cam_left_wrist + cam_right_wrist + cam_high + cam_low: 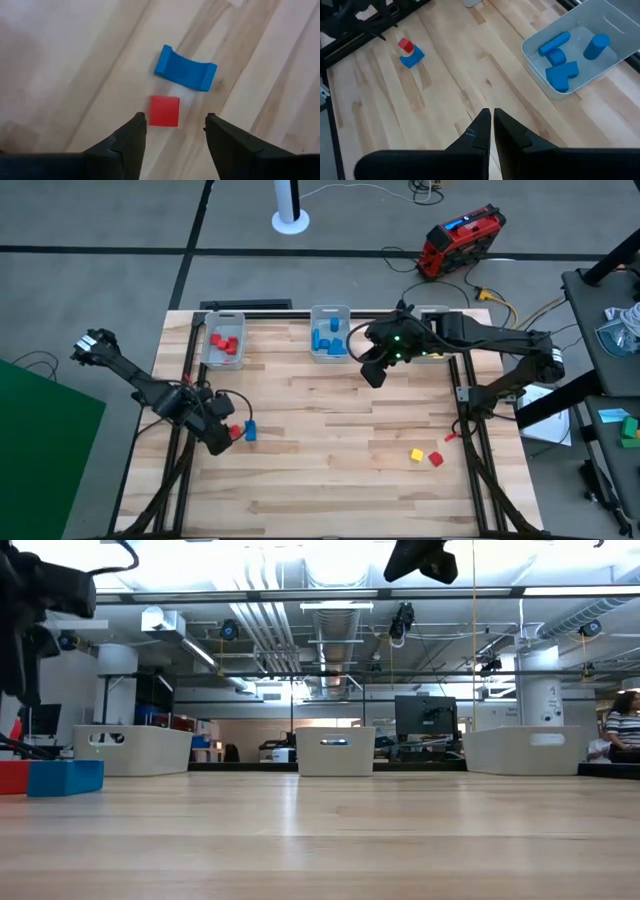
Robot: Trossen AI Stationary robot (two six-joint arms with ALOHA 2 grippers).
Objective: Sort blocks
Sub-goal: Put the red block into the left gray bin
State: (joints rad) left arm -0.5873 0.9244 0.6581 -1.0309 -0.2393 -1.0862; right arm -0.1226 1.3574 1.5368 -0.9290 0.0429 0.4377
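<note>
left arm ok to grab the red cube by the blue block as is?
Probably yes. The left gripper is open right over the red cube, fingers either side. The blue block lies just beyond, apart from it, so nothing seems to block closing.

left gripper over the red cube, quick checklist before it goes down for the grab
1. Left gripper open: ok, fingers spread wide.
2. Red cube lined up with the gap: ok, though it sits toward one finger.
3. Blue arch block out of the fingers' path: ok, beyond the cube, not touching it.
4. Red bin free to receive: ok, only red blocks inside.
5. Right gripper out of the way: ok, shut, up by the blue bin.
6. Height above the table: cannot tell.
</note>
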